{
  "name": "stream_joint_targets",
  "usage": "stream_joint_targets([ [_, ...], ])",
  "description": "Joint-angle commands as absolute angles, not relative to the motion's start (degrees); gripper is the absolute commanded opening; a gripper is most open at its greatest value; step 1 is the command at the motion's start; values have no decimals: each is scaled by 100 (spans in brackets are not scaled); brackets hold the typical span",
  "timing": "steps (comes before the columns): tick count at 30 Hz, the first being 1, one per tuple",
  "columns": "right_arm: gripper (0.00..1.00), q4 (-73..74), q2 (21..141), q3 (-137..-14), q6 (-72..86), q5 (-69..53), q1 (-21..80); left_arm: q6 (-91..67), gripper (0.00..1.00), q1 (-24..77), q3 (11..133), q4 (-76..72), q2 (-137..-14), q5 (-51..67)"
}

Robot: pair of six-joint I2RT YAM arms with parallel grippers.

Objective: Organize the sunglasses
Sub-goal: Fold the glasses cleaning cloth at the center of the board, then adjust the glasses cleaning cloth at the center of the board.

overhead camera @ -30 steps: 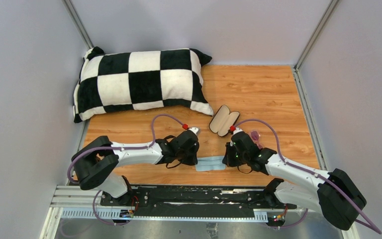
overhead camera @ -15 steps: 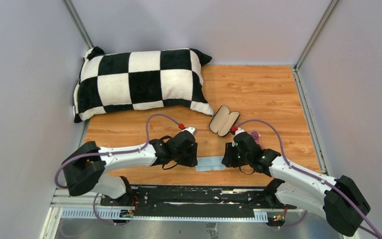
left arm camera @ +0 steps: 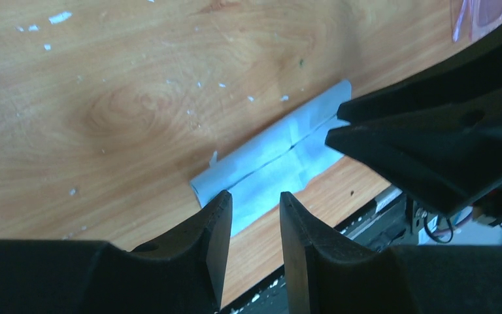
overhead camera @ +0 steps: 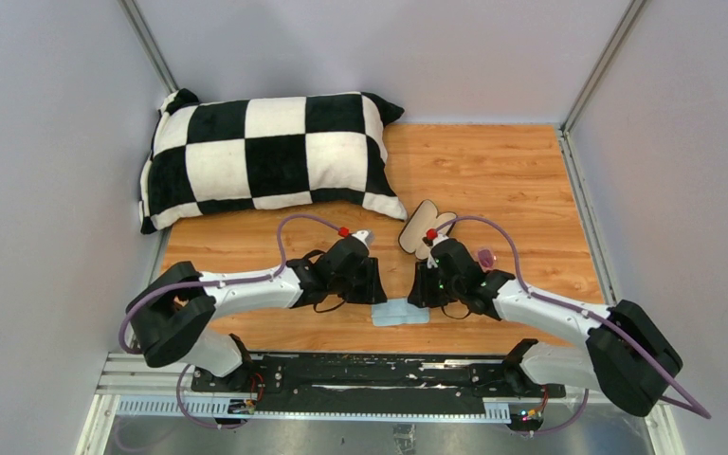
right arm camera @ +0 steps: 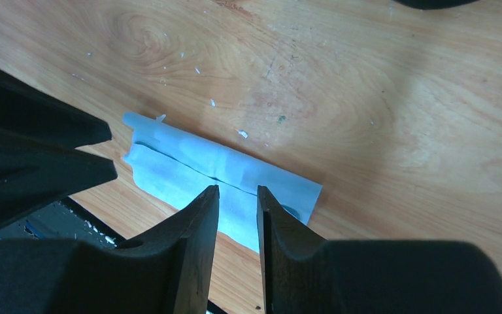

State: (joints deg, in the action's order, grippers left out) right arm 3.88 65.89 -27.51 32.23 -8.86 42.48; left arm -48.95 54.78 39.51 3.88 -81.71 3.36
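Note:
The sunglasses [overhead camera: 485, 257] lie on the wooden table just right of my right wrist, only a pink lens showing; a corner of them also shows in the left wrist view [left arm camera: 485, 10]. My left gripper [overhead camera: 370, 289] [left arm camera: 255, 199] hangs open over the left end of a folded light blue cloth [overhead camera: 400, 313] [left arm camera: 268, 163], nothing between its fingers. My right gripper [overhead camera: 420, 289] [right arm camera: 237, 191] hangs open over the cloth's [right arm camera: 189, 163] right end, also empty. The two grippers face each other closely across the cloth.
An open black case [overhead camera: 428, 224] with beige lining lies just beyond the right wrist, partly covered by it. A black-and-white checkered pillow [overhead camera: 265, 156] fills the far left. The cloth sits close to the table's near edge and the black rail [overhead camera: 370, 370].
Both grippers have gone from shut to open and let go of the cloth, then drawn back a little toward the far side. The cloth stays folded on the table.

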Motion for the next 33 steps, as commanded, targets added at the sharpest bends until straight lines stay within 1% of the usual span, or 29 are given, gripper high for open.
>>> stream_joint_targets([
  [1,33,56,6889,-2917,3320,-1213,4329,-5079,38,5301,3878,-324,-8474,772],
  [6,33,-146,7057,-2816,3396,-1253,4328,-5063,38,5300,4028,-415,-8860,900],
  [14,33,-233,7145,-2620,3390,-1297,4327,-4954,38,5300,4043,-422,-9200,764],
  [20,32,-347,7337,-2520,3361,-1561,4327,-4990,37,5300,4008,-417,-9318,775],
  [28,32,-27,7015,-2421,3087,-1683,4373,-5065,36,5300,3877,-420,-9298,677],
  [33,33,483,6711,-2413,2923,-1881,4461,-5019,36,5300,3848,-413,-9282,721],
])
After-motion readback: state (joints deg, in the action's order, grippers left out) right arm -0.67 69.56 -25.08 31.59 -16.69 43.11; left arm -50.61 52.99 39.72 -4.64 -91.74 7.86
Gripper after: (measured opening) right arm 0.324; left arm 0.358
